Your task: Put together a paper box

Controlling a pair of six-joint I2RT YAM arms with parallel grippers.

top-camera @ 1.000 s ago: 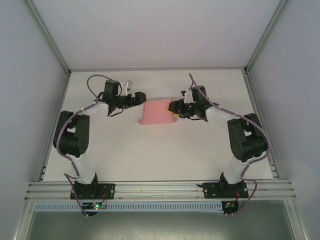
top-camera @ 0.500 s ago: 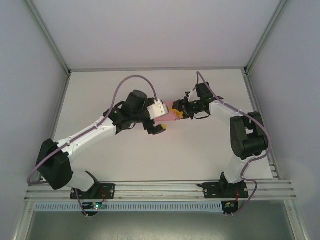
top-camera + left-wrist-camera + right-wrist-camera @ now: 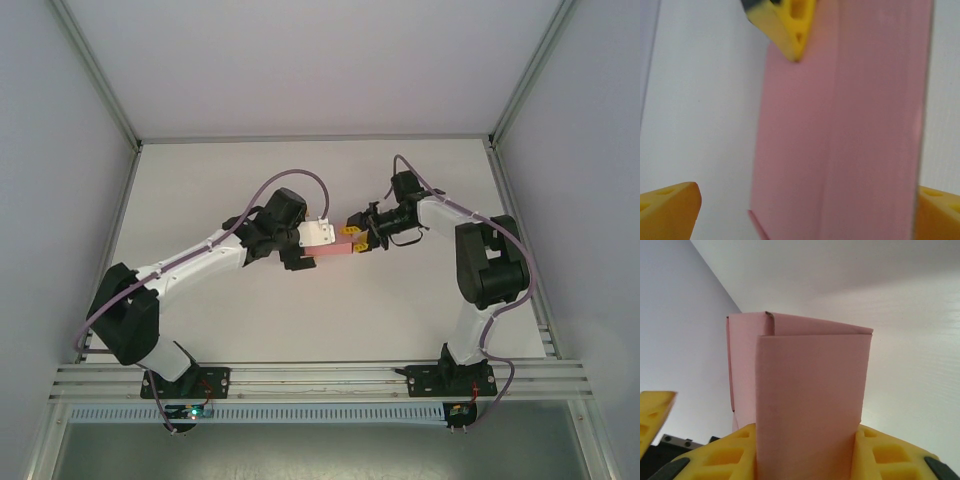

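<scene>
The pink paper box (image 3: 337, 249) is folded into a small rectangular shape at the middle of the table. My right gripper (image 3: 353, 240) is shut on one end of it. In the right wrist view the box (image 3: 810, 380) stands between the yellow fingers (image 3: 730, 455) with a flap folded over its front. My left gripper (image 3: 324, 246) is open at the other end. In the left wrist view its yellow fingertips (image 3: 670, 210) stand on either side of the box (image 3: 840, 125) without touching it. The right gripper's fingertip (image 3: 790, 25) shows at the far end.
The white table (image 3: 300, 320) lies bare around the box. Aluminium rails (image 3: 320, 378) run along the near edge by the arm bases. Pale walls and frame posts close in the left, right and back sides.
My left arm has swung in from the back left, and its open jaws now straddle the box. The right gripper has moved slightly nearer and closed on the box again.
</scene>
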